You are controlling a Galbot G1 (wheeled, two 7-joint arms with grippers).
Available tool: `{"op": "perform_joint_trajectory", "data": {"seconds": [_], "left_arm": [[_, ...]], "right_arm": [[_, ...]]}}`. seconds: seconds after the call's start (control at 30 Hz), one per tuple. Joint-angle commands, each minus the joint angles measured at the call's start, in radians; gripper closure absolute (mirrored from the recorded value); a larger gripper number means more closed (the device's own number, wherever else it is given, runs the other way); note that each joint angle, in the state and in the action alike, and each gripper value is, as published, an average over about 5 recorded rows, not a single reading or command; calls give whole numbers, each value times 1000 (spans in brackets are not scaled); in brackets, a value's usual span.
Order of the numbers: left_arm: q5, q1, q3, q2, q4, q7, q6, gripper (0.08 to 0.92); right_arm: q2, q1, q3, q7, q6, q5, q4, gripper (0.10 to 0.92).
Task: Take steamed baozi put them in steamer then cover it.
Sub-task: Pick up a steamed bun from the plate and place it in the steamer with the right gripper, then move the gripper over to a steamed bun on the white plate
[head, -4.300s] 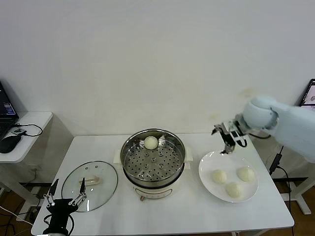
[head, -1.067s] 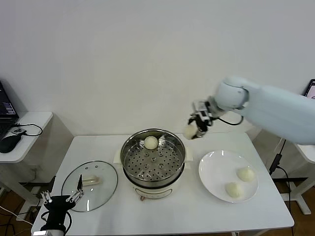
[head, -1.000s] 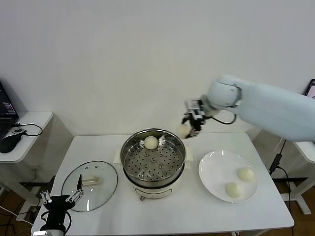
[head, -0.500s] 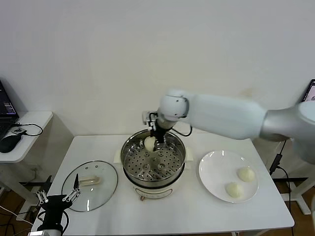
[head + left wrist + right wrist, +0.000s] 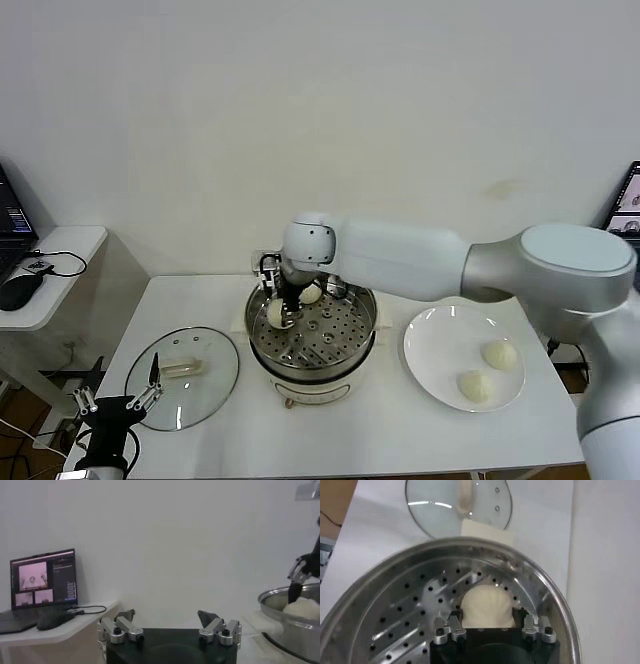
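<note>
My right hand [image 5: 279,309] sits low in the steamer [image 5: 311,327], fingers loosely around a bun [image 5: 487,607] on its left side. Lifting too soon could drag it out; my left hand [image 5: 113,407] waits open.

The steamer [image 5: 312,335] stands at the middle of the bench [image 5: 380,440]. Inside it, one baozi [image 5: 311,294] lies toward the back edge and a second baozi [image 5: 277,314] lies toward the left edge, between the fingers of the right claw [image 5: 281,312]. The cover [image 5: 183,377] lies flat near the bench's left edge. The plate [image 5: 440,372] sits toward the right edge, carrying two baozi [image 5: 498,354] [image 5: 473,385]. The left claw [image 5: 112,407] hangs off the front-left corner.
</note>
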Motion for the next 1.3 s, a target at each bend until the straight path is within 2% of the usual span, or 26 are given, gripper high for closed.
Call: {"op": "perform_joint_trajectory", "data": {"seconds": [0.03, 0.13, 0.23, 0.5, 0.73, 0.9, 1.1, 1.3], "left_arm": [[0, 0, 0, 1, 0, 1, 0, 177], [0, 0, -1, 1, -2, 1, 0, 177], [-1, -1, -2, 1, -5, 1, 1, 177], [-2, -10, 9, 0, -18, 2, 5, 177], [1, -13, 32, 4, -33, 4, 8, 177], [1, -11, 40, 18, -33, 4, 7, 177], [9, -9, 53, 26, -33, 5, 7, 177], [19, -1, 53, 25, -31, 5, 7, 177]], "right_arm": [[47, -26, 1, 22, -10, 5, -51, 343], [36, -18, 8, 17, -7, 16, -36, 260], [1, 21, 5, -20, 11, 16, 3, 213], [-209, 234, -62, -219, 189, -82, 153, 203], [-511, 381, -152, -299, 230, -89, 382, 203], [-732, 425, -212, -333, 275, -157, 499, 202], [-942, 300, -178, -350, 325, -319, 550, 203], [-1062, 24, 0, -367, 362, -472, 560, 203]]}}
